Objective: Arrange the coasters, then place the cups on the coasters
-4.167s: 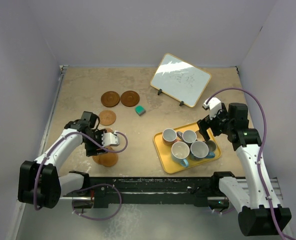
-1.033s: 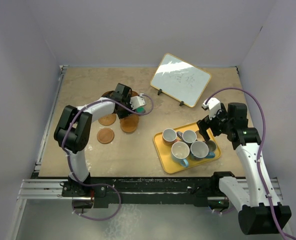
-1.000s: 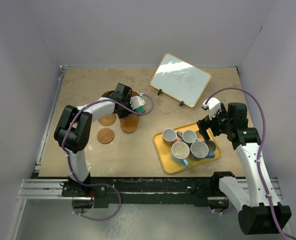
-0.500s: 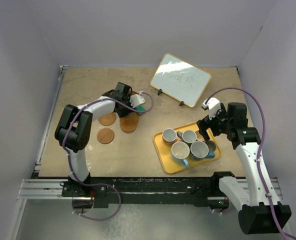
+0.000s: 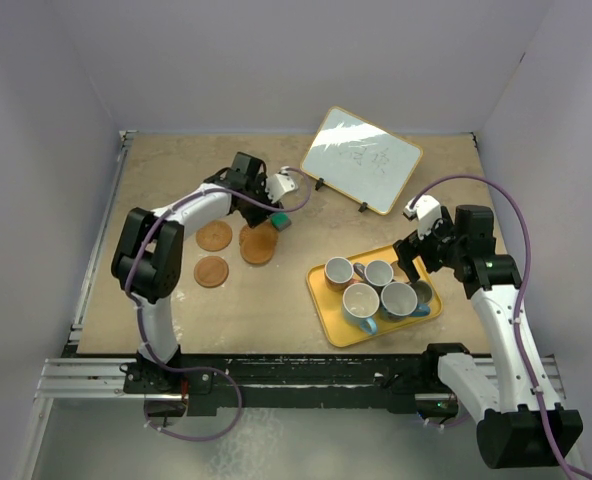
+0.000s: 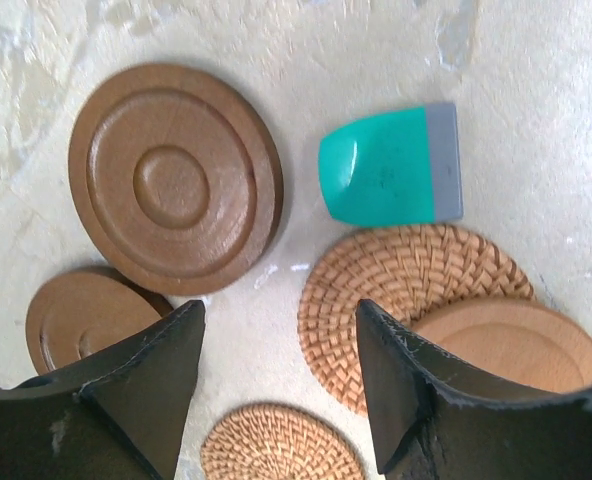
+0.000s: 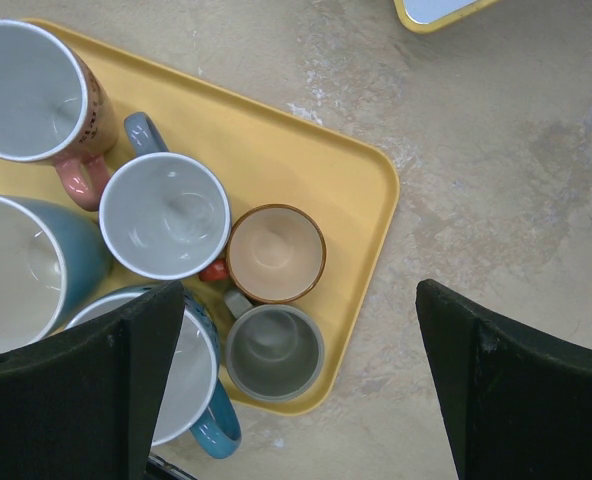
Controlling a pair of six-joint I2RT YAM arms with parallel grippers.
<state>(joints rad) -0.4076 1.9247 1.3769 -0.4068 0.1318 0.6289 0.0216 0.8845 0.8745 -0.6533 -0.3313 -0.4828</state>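
Coasters (image 6: 281, 448) lie on the counter (image 6: 536, 110) under the left claw (image 6: 276, 340), whose jaws stand apart and empty. Dark ringed coaster (image 6: 176, 175) sits beside the teal block (image 6: 391, 165). Woven coaster (image 6: 396, 295) touches a smooth coaster (image 6: 521, 345). Right claw (image 7: 296, 330), spread wide and holding nothing, hangs over six cups (image 7: 166, 215) in the yellow tray (image 7: 361, 190).

Plain pale lilac walls (image 5: 276, 60) close in a mottled beige surface (image 5: 266, 300) on three sides; a black rail (image 5: 306, 372) runs along its near edge.
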